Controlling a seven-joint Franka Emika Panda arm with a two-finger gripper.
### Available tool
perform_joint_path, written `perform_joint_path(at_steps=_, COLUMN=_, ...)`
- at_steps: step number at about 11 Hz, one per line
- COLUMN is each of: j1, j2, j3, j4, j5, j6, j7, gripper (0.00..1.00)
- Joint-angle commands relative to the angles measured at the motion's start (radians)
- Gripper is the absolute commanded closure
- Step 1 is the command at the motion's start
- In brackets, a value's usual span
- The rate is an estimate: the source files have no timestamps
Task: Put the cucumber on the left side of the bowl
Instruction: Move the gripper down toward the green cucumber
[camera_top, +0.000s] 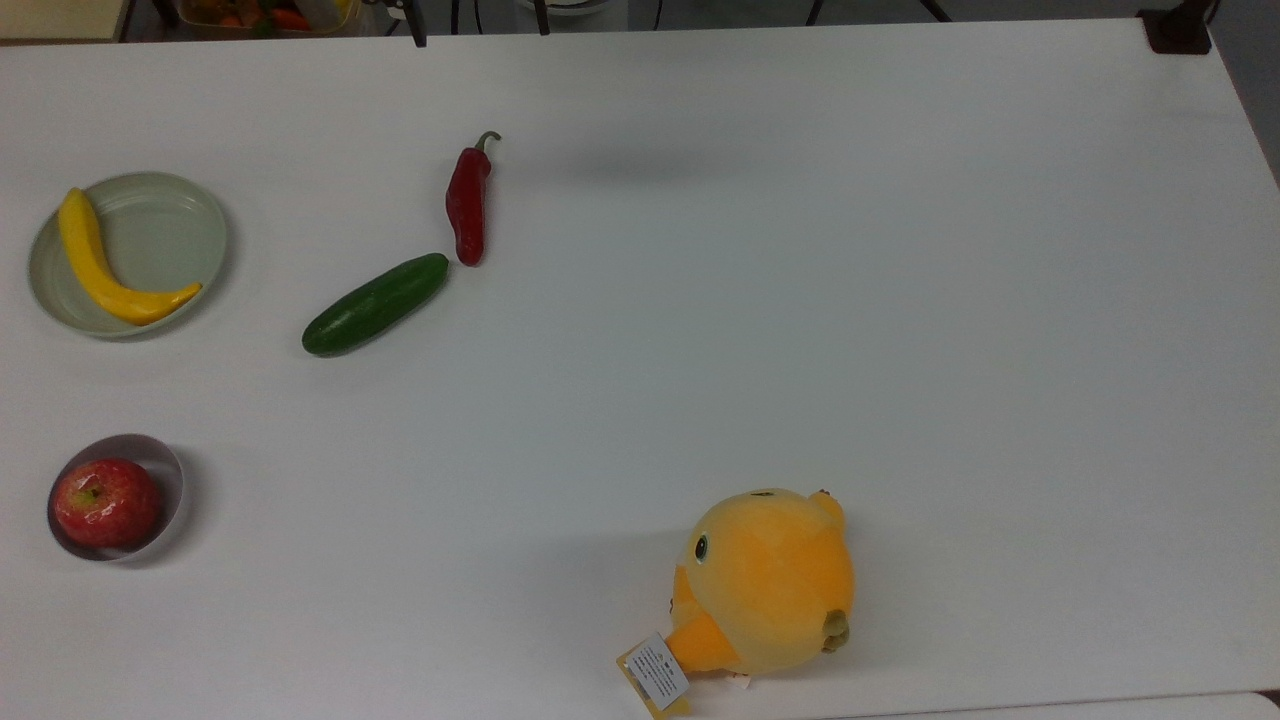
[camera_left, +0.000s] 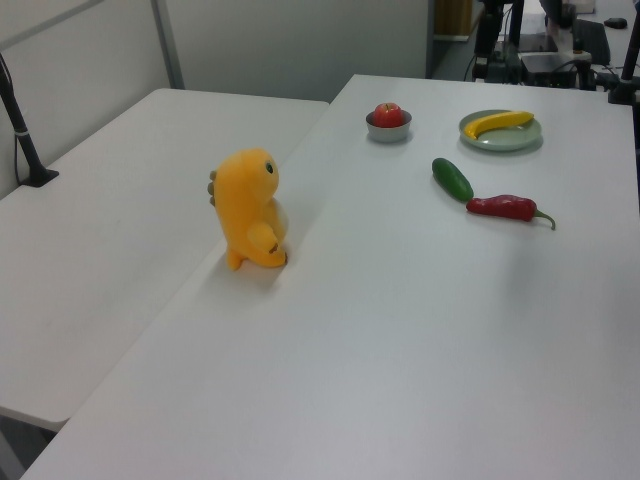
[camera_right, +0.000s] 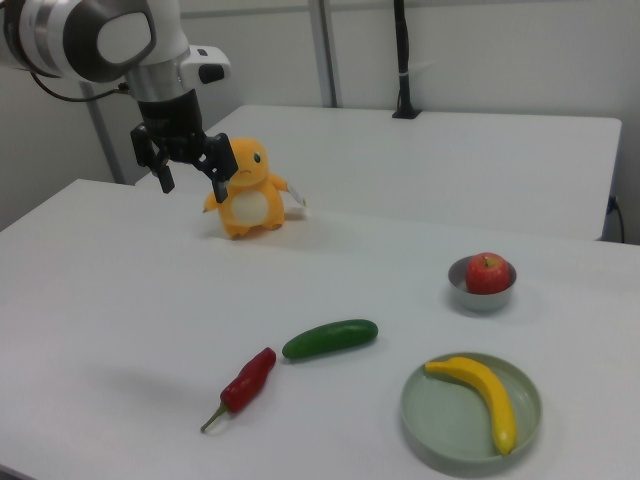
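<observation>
1. Cucumber (camera_top: 375, 304), smooth, dark green and elongated with rounded ends, lies flat on the white table (camera_top: 800, 300), one end just beside the tip of the red chili pepper (camera_top: 468, 203).
2. In the top view the small round gray bowl (camera_top: 168, 478) sits well apart from the cucumber, toward the top view's lower left, and a red apple (camera_top: 105, 502) fills it.
3. A shallow pale green plate (camera_top: 170, 235) holds a yellow banana (camera_top: 100, 268) at the top view's left edge.
4. An orange plush toy (camera_top: 765, 580) with a paper tag stands near the top view's bottom edge.
5. In the right view the black two-finger end effector (camera_right: 190, 175) hangs high above the table with its fingers spread apart and nothing between them, in front of the plush toy and far from the cucumber (camera_right: 330, 339).
</observation>
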Motion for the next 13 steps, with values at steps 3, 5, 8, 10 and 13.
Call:
perform_joint_path(at_steps=3, j1=0.005, j2=0.000, j3=-0.001, j4=-0.006, j5=0.000, j6=0.011, j7=-0.017, gripper=0.00)
perform_joint_path(at_steps=5, j1=-0.001, j2=0.000, j3=-0.001, j4=-0.006, j5=0.000, j6=0.008, j7=-0.023, gripper=0.00)
perform_joint_path(at_steps=8, j1=-0.034, j2=-0.011, j3=-0.001, j4=0.000, j5=0.000, j6=-0.033, j7=-0.029, gripper=0.00)
perform_joint_path(at_steps=10, j1=-0.068, j2=0.000, j3=-0.001, j4=-0.001, j5=0.000, j6=-0.023, j7=-0.070, gripper=0.00)
perform_joint_path(at_steps=13, j1=-0.125, j2=0.055, j3=-0.002, j4=0.000, j5=-0.004, j6=0.100, j7=-0.055, gripper=0.00)
